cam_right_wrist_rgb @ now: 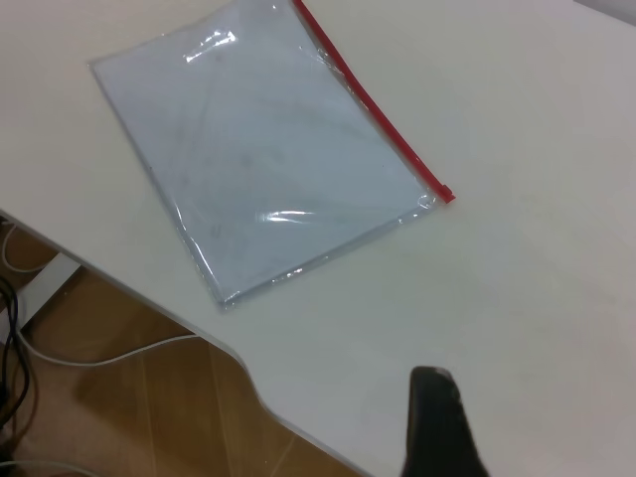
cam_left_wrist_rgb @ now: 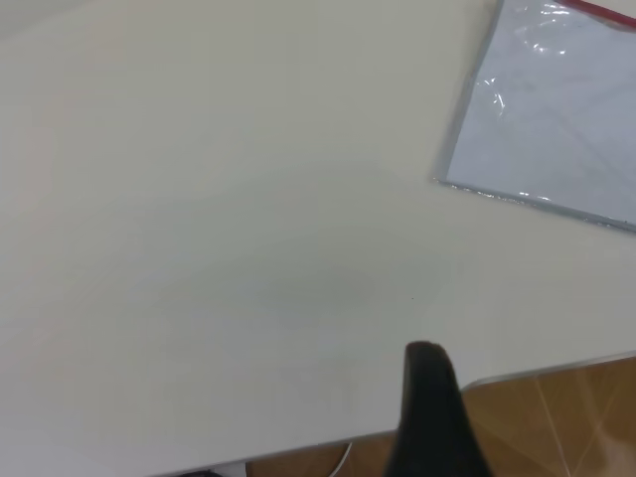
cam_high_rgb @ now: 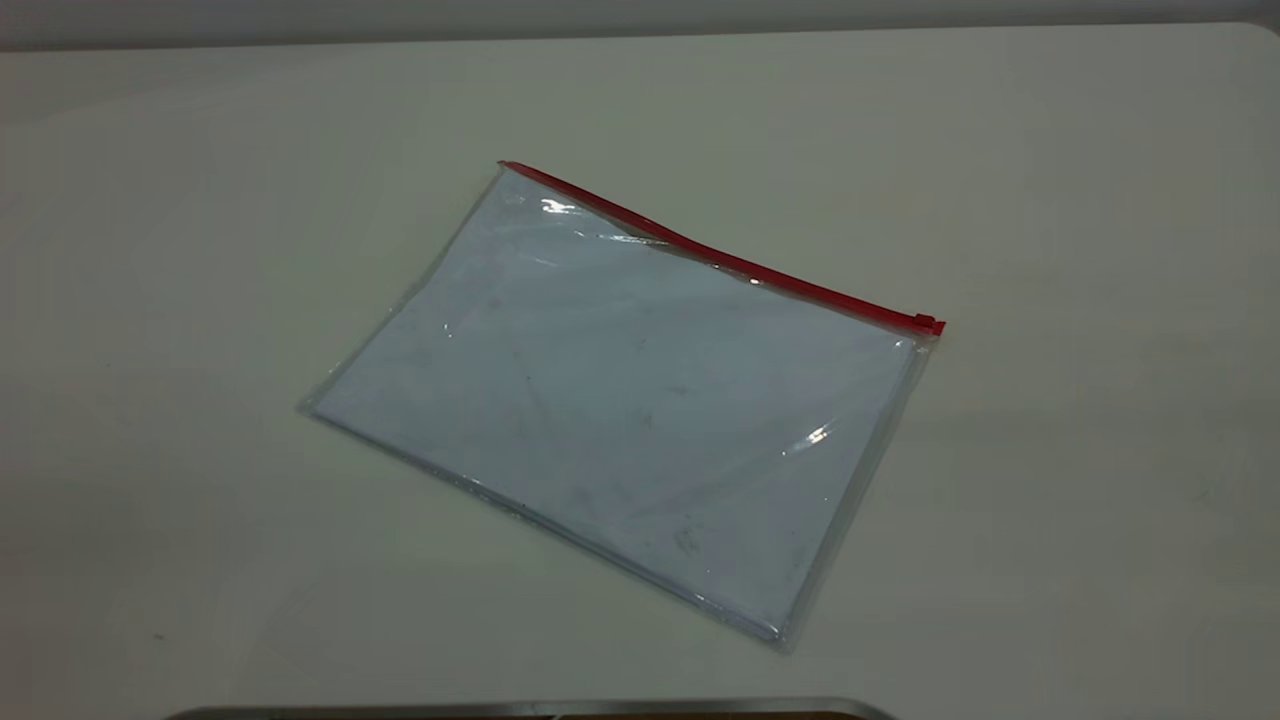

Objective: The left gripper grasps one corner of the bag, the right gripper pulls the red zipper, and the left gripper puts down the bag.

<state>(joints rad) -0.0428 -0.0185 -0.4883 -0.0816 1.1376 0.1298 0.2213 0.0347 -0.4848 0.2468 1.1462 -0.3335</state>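
The worktop (cam_high_rgb: 1080,180) is a pale, plain surface, and nothing on it has been handled yet as far as can be judged: the task looks to be at its very start.

The bag (cam_high_rgb: 620,410) lies flat near the middle of the worktop, turned at an angle to its edges, with white paper sheets showing through the clear plastic. No corner is lifted and nothing touches it.

The red zipper (cam_high_rgb: 720,255) runs along the bag's long edge on the side toward the worktop's far edge. Its small slider tab (cam_high_rgb: 928,323) sits at the end nearer the worktop's right edge, so the pull has not begun.

The left end effector (cam_left_wrist_rgb: 429,417) shows only as one dark fingertip in its wrist view, over the worktop's near edge, well apart from the bag's nearest corner; whether it is apart or together cannot be told. The right end effector (cam_right_wrist_rgb: 435,422) likewise shows one dark tip, well apart from the bag, its state equally unclear.

All three steps remain: grasping a corner, pulling the zipper, putting the bag down.
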